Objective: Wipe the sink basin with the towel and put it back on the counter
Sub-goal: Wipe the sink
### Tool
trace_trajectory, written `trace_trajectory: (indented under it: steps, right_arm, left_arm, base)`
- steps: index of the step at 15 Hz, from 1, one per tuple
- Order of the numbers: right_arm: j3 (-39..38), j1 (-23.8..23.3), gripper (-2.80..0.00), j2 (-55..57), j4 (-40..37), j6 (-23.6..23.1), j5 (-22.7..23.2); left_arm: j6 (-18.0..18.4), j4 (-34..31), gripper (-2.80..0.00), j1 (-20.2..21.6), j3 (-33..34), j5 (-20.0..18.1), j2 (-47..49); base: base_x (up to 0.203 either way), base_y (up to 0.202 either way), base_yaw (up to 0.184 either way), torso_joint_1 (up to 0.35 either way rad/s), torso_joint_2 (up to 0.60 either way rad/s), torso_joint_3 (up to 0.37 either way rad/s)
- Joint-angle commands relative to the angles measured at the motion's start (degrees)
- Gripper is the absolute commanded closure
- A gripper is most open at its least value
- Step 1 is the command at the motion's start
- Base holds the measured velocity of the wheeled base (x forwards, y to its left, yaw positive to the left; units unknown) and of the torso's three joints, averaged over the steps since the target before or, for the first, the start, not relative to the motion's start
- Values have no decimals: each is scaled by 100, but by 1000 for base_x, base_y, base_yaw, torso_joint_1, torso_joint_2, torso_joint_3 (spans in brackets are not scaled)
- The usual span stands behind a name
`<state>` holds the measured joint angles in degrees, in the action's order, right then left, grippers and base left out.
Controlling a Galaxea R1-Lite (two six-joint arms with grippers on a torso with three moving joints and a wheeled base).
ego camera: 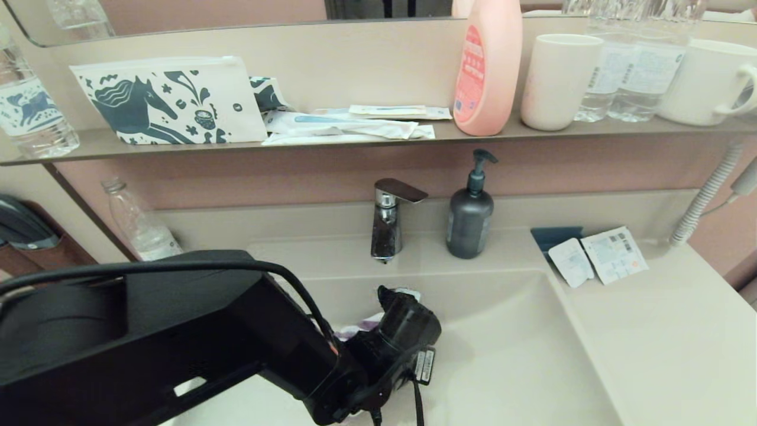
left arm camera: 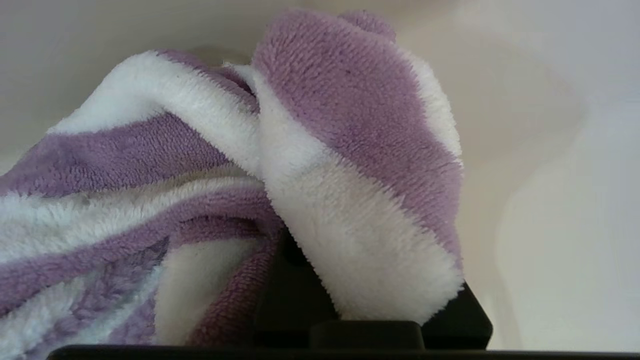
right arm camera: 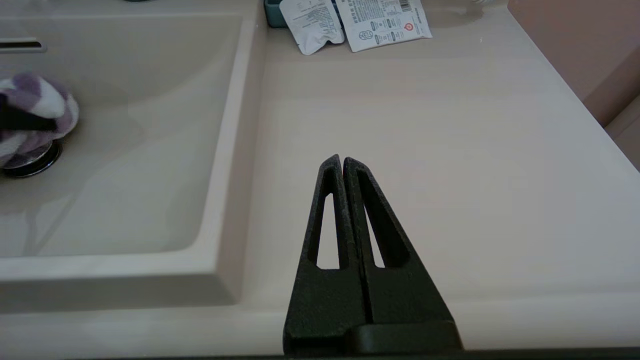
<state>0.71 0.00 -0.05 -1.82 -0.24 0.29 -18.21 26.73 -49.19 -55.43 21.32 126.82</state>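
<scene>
Left arm fills lower left of head view, reaching down into the sink basin [ego camera: 520,355]. Left gripper [ego camera: 395,296] sits mid-frame, low, just under the faucet [ego camera: 387,222]. It's clenched on the towel [left arm camera: 320,165]: wrist cam shows purple/white terry bunched over the fingers, so the cloth acts as a pad btwn gripper and basin.

In the right wrist view, far left edge, the towel wad sits on or just over the drain plug [right arm camera: 32,161]; can't tell if it's pressing. Looks like mid-wipe, prob on the basin floor near the back wall; return to the counter not yet done.

Soap pump [ego camera: 470,216] stands right of the faucet, on the ledge, clear of the wipe path.

Right side: sachets [ego camera: 597,257] lie on the counter [ego camera: 668,337], upper right. Right gripper [right arm camera: 342,162] parked above bare counter, fingers pressed together, empty. Plenty of open counter there for the towel drop.
</scene>
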Motion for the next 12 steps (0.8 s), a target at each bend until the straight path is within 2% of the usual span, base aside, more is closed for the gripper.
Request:
trace_trajectory:
  steps: [1,3,10,12]
  right_arm:
    - [0,0,0,5,-2,-2,6]
    - [0,0,0,5,-2,-2,2]
    - [0,0,0,5,-2,-2,-2]
    - [0,0,0,5,-2,-2,3]
  left_arm:
    - [-2,225,0,-126,-222,221,360]
    - [16,243,0,-222,-570,492,610]
    - [70,-84,0,-802,-1632,551,794]
    - [60,-109,0,-962,-1800,693,711]
  base:
    - [0,0,0,0,0,0]
    - [0,0,0,0,0,0]
    - [0,0,0,0,0,0]
    - [0,0,0,0,0,0]
